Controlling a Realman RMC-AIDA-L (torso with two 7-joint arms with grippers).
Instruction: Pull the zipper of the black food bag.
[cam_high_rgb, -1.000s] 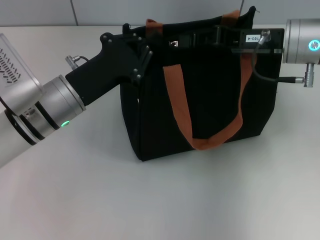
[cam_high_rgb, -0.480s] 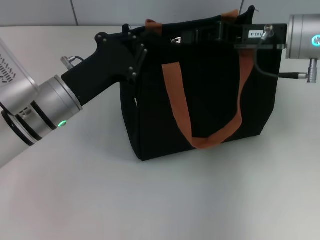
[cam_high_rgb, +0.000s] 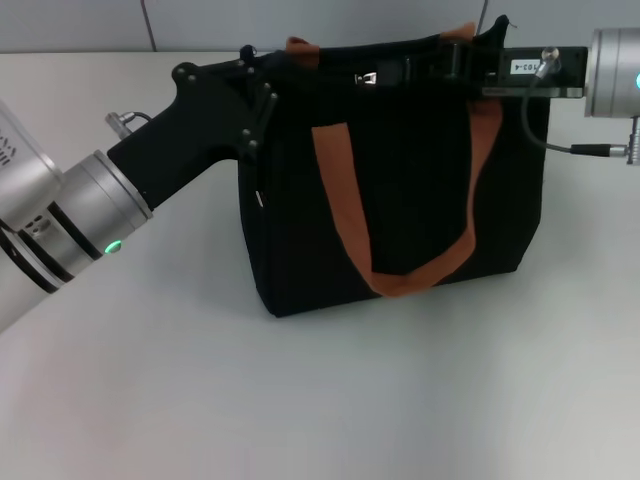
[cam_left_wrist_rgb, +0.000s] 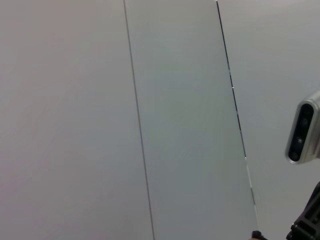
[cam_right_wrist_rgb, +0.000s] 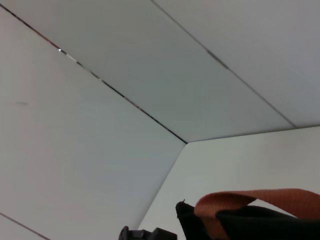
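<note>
Only a too-small white label on the right tool (cam_high_rgb: 440, 62) shows; neither tool's grip on the black food bag (cam_high_rgb: 400, 170) is discernible.

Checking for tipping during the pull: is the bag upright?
Upright: the black food bag stands on its base on the table, top edge level.

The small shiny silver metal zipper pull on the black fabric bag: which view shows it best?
The head view: the small silver zipper pull glints on the black fabric bag's top edge. The left wrist view shows wall, a silver camera and black gripper parts; the right wrist view shows bag fabric and an orange strap.

A pale grey table (cam_high_rgb: 330, 400) carries the upright black food bag (cam_high_rgb: 410, 200).
</note>
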